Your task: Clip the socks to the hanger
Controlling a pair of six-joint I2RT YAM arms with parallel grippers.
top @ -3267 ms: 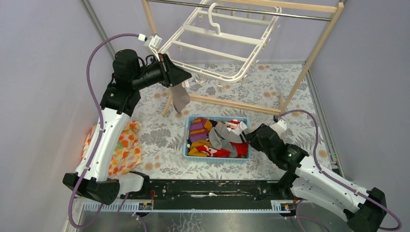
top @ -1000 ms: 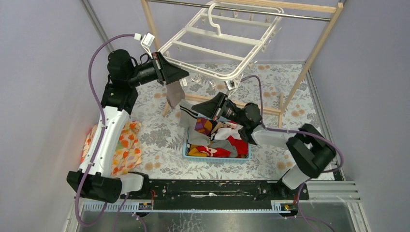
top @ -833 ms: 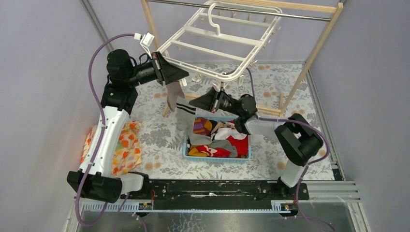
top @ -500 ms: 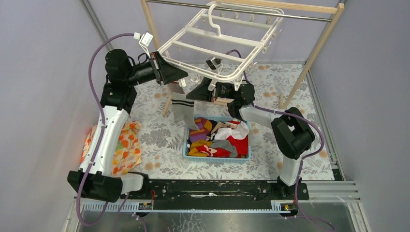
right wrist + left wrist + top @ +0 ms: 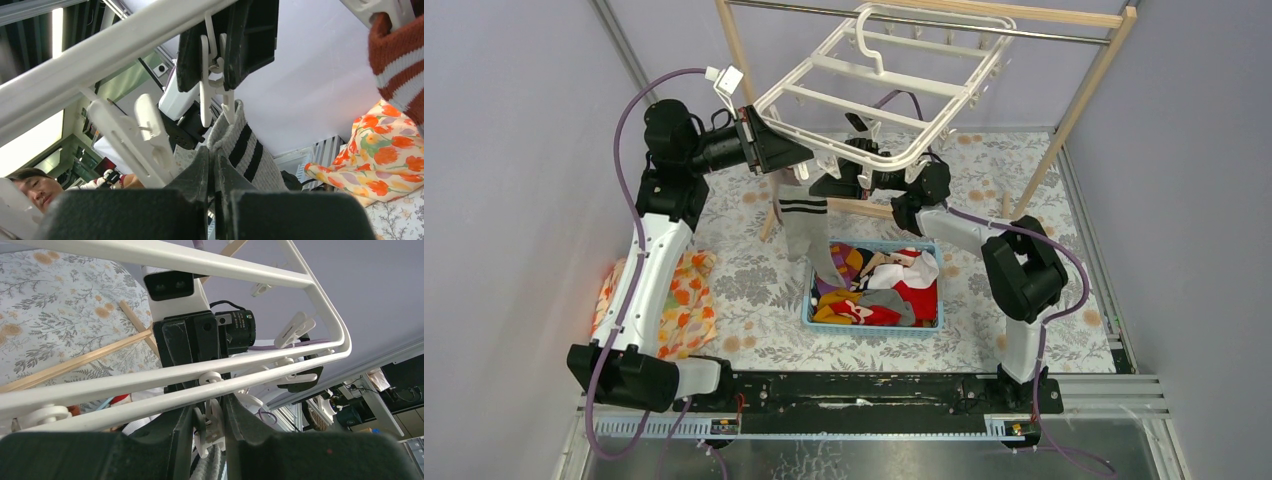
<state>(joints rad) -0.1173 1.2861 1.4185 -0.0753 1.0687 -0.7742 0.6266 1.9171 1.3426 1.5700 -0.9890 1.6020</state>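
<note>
The white hanger (image 5: 894, 75) hangs tilted from the wooden rack. My left gripper (image 5: 796, 158) is shut on a white clip (image 5: 216, 422) at the hanger's near left rim (image 5: 150, 382) and squeezes it. My right gripper (image 5: 816, 188) is shut on the cuff of a grey sock with black stripes (image 5: 802, 228) and holds it up against that clip (image 5: 212, 75). The cuff's top edge (image 5: 250, 150) touches the clip's lower end; I cannot tell whether it sits between the clip's halves. A dark-red-and-white sock (image 5: 400, 70) hangs from a neighbouring clip. The striped sock's foot trails into the basket.
A blue basket (image 5: 874, 326) holds red, orange and purple clothes and light socks. An orange floral cloth (image 5: 679, 300) lies at the left. The wooden rack's post (image 5: 1079, 95) and low bar (image 5: 904, 213) stand behind the basket. Several other clips dangle from the hanger.
My right gripper has lifted the striped sock out of the basket, up and left to the clip under the hanger's rim. My left gripper has stayed at that clip.
</note>
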